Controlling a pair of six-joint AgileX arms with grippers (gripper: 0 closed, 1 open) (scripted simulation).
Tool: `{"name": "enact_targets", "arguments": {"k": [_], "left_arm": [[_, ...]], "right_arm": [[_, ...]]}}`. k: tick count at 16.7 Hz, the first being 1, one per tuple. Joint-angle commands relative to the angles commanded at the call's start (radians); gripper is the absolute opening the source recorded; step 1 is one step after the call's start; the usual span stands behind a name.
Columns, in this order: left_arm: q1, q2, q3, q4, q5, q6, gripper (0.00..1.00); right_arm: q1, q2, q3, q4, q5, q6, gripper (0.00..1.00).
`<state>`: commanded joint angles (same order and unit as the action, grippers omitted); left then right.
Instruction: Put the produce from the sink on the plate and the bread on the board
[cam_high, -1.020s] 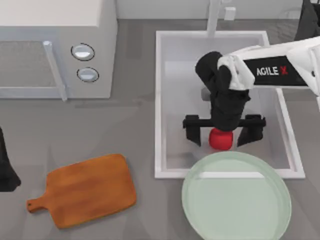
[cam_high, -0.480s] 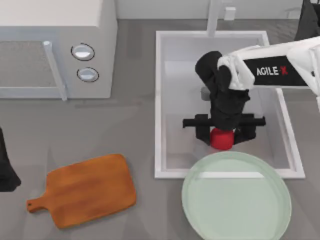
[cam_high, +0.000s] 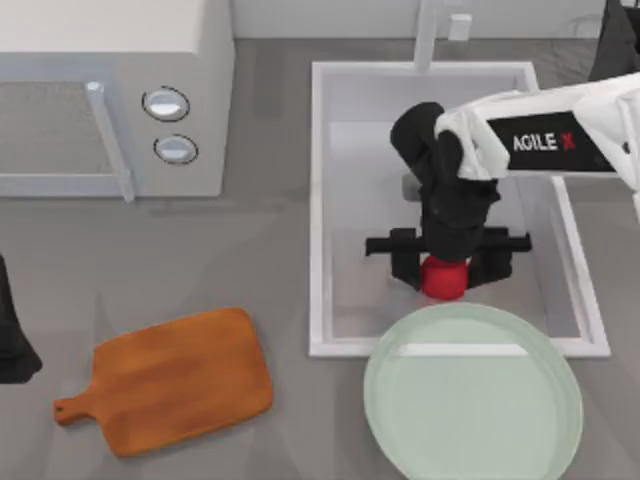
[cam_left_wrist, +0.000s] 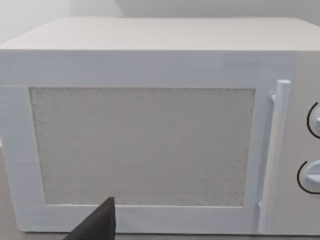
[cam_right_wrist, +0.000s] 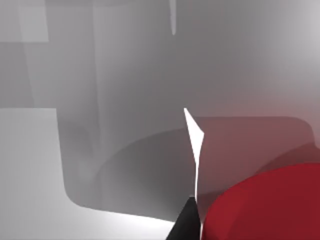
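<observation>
**Desk:** What sits at the table's left?

**Photographer:** The left arm (cam_high: 14, 345) is parked at the left edge. Whether its fingers are spread or pressed together, I cannot tell. Its wrist camera faces the white microwave (cam_left_wrist: 150, 125), which stands at the far left of the table. In front of the microwave lies the wooden board (cam_high: 180, 380). Its long axis runs slantwise, and the short handle with the hole points toward the near left corner. Nothing lies on the board.

**Desk:** And further right?

**Photographer:** The white sink (cam_high: 320, 200) comes next, with its faucet (cam_high: 428, 35) at the far rim. Inside the basin, the right gripper (cam_high: 445, 270) reaches straight down, its fingers closed in from both sides on the small red tomato (cam_high: 443, 279). The tomato is round, so it shows no long axis. It sits in the near half of the basin, close to the front wall. The right wrist camera shows the tomato pressed up against a dark finger (cam_right_wrist: 186, 222).

**Desk:** The plate?

**Photographer:** The pale green plate (cam_high: 400, 420) lies at the near right, its far edge overlapping the sink's front rim, just in front of the tomato.
</observation>
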<state>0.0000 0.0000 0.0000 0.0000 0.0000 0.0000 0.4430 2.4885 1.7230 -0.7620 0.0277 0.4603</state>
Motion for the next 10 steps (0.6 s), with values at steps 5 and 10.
{"name": "enact_targets", "arguments": {"k": [5,10], "left_arm": [[0.0,0.0,0.0,0.0,0.0,0.0,1.0],[0.0,0.0,0.0,0.0,0.0,0.0,1.0]], "right_arm": [[0.001,-0.059,0.06,-0.12,-0.001,0.0,0.0],[-0.001,-0.153,0.137,-0.292,-0.002,-0.002,0.0]]}}
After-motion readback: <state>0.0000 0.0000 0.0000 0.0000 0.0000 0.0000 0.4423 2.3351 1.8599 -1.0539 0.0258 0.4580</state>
